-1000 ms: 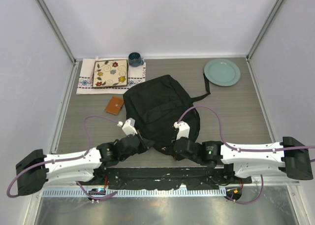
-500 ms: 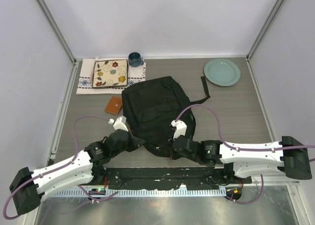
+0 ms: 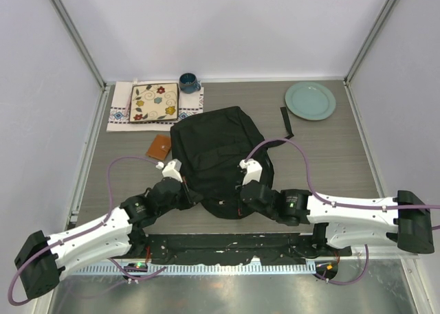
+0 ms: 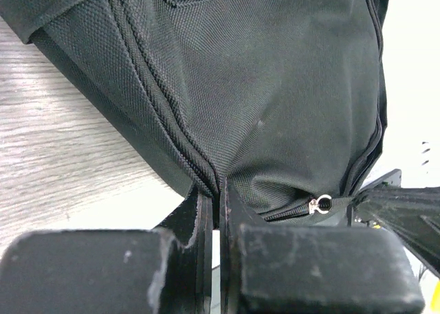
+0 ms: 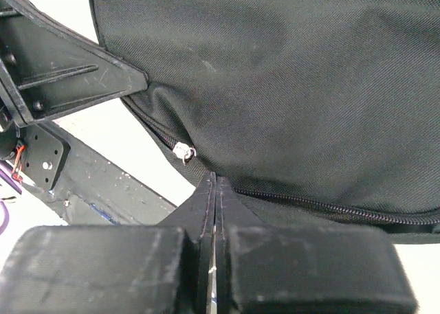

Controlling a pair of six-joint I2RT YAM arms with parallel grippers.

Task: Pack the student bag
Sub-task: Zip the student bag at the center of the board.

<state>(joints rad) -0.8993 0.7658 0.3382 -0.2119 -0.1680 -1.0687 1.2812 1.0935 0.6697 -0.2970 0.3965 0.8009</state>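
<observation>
The backpack [image 3: 216,156] lies mid-worktop [image 3: 344,156], its long axis running near to far. Its narrower end is toward the arms, and a strap [image 3: 287,121] trails far right. The left tool [image 4: 214,198] and right tool [image 5: 214,187] are each pressed together, pinching fabric at that near edge. The wrist views show a silver zipper pull [image 4: 321,204].

The left arm [image 3: 89,235] and right arm [image 3: 357,218] wear smooth white shells between rounded black joint housings. Just behind the left pincer [image 3: 198,197] and the right pincer [image 3: 238,205] sits a small white camera block [image 3: 170,168]. From each block a purple cable [image 3: 302,159] loops back along the arm. A green light [image 3: 291,205] glows on the black joint behind the right pincer. The fingers [image 4: 89,266] are matte black, blocky and scuffed pale.
</observation>
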